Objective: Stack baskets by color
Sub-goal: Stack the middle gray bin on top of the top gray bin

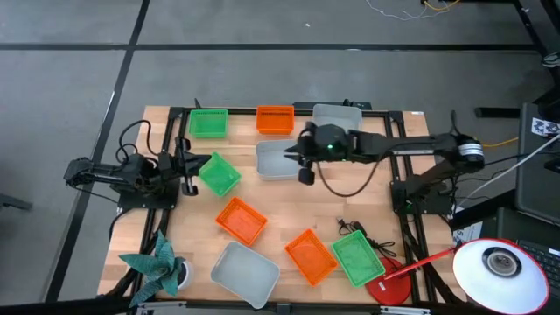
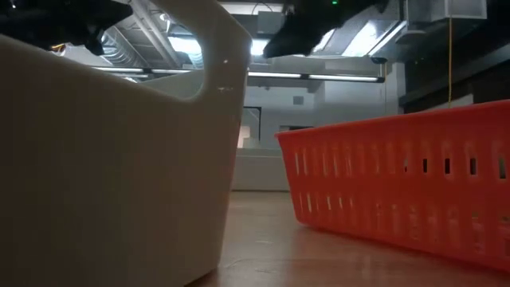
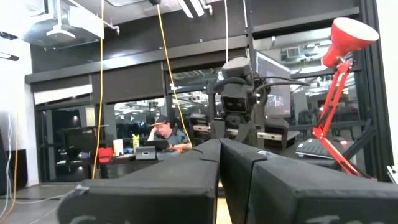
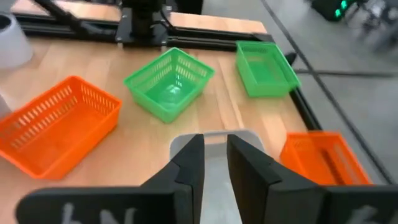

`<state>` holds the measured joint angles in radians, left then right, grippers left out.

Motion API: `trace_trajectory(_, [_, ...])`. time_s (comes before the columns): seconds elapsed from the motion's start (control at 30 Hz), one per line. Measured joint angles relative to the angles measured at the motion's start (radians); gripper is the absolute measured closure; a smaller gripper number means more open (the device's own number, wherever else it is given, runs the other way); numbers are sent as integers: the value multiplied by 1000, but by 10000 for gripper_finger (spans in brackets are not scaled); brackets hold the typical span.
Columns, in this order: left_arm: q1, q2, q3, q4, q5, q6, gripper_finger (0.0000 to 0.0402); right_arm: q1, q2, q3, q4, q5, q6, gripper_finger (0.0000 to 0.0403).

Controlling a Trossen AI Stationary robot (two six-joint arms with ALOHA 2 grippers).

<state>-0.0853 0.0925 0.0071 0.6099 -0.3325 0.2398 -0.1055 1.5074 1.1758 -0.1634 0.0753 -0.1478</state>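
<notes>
Pale wooden counter [image 1: 350, 194] framed by black rails carries nine small rectangular plastic baskets: three green and three orange with perforated walls, three smooth-walled translucent grey. Green ones sit at the back left [image 1: 208, 123], left of centre [image 1: 219, 174] and front right [image 1: 356, 258]. Orange ones sit at the back [image 1: 275, 120], mid-counter [image 1: 241, 220] and front [image 1: 310, 256]. Grey ones lie at the back right [image 1: 338, 115], centre [image 1: 278, 161] and front [image 1: 246, 274]. The right gripper [image 1: 304, 157] hangs over the centre grey basket's rim, jaws slightly apart, fingertips in line with its far rim in the wrist view. The left gripper [image 1: 186, 164] waits at the left edge, jaws together.
</notes>
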Motion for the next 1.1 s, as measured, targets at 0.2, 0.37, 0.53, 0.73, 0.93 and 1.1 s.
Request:
trace_trajectory(0.2, [0,0,0,0,0,-1,401,8,129,65,1,2,-17,329])
trace_trajectory(0.37, [0,0,0,0,0,-1,401,-4,249,81,-1,2,-14,282])
trace_trajectory(0.53, [0,0,0,-4,0,-2,401,-10,331,88,-3,2,-13,213])
trace_trajectory(0.73, [0,0,0,-45,0,-4,401,-9,377,88,-95,-1,-11,182])
trace_trajectory(0.93, [0,0,0,-57,0,-4,401,-2,411,88,-124,1,-15,184])
trace_trajectory(1.1, [0,0,0,-56,0,-4,401,-2,473,88,-130,-43,-11,184])
